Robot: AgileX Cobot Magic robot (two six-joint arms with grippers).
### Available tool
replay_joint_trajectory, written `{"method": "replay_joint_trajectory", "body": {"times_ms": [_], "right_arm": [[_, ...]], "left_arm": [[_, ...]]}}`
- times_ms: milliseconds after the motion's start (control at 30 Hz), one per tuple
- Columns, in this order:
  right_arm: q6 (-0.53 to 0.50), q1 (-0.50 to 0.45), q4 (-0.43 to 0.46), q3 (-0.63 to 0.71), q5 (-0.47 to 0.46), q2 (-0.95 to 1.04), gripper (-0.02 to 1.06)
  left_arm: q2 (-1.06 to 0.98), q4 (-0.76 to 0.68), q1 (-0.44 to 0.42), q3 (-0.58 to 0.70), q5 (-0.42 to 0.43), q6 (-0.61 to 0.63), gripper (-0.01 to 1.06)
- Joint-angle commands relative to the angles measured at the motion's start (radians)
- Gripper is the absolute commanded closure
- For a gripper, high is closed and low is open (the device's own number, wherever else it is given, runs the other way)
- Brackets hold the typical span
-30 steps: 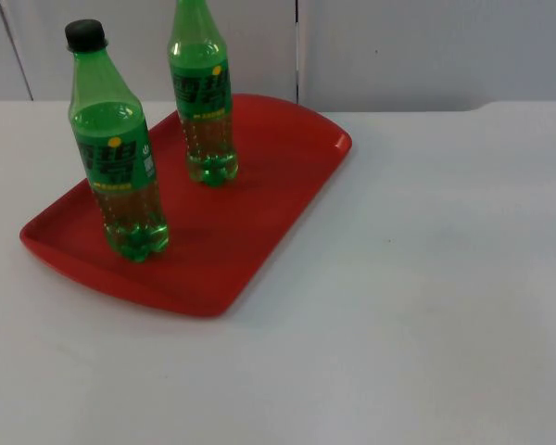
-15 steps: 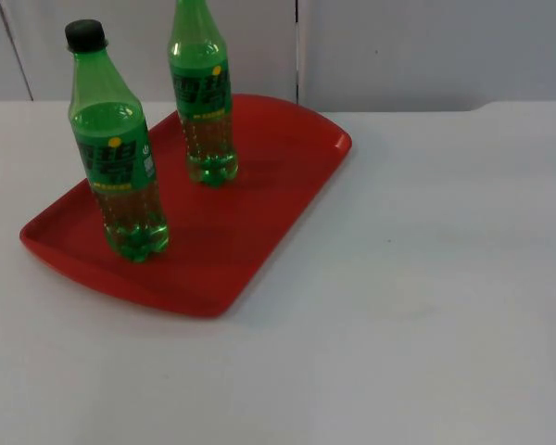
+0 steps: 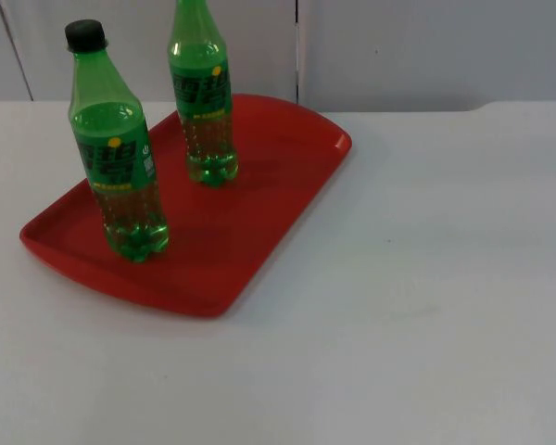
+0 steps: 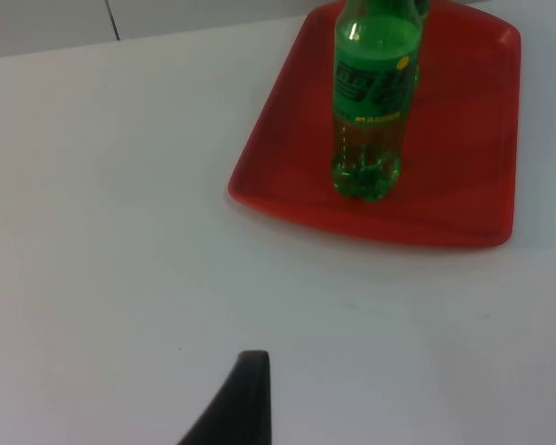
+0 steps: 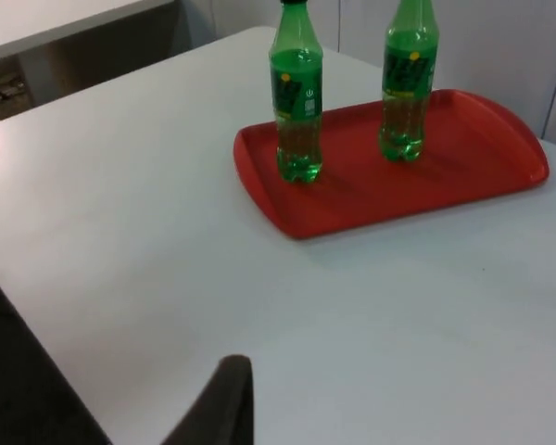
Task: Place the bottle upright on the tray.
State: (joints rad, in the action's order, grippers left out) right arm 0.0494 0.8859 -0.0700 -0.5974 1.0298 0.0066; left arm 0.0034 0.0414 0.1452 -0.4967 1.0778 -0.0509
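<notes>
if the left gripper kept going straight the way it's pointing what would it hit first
Probably the white table ahead of its fingertip; farther along stands a green bottle on the red tray, though depth is unclear.

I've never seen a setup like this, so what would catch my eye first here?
A bright red tray lies on the white table, toward its left side near the grey wall. Two green bottles stand upright on it: the near bottle with a black cap by the tray's front-left edge, the far bottle further back.

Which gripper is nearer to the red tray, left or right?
Left, judging by its wrist view: the red tray looks closer to the left gripper than to the right gripper. Both wait apart from it.
</notes>
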Motion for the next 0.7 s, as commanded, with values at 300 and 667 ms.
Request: {"method": "replay_joint_trajectory", "body": {"times_ms": [300, 667], "right_arm": [[-0.008, 0.007, -0.006, 0.038, 0.046, -0.007, -0.01], [-0.016, 0.007, -0.004, 0.083, 0.05, -0.007, -0.01]], "left_arm": [[-0.003, -0.003, 0.005, 0.004, -0.003, 0.007, 0.07], [-0.003, -0.004, 0.005, 0.004, -0.003, 0.007, 0.07]]}}
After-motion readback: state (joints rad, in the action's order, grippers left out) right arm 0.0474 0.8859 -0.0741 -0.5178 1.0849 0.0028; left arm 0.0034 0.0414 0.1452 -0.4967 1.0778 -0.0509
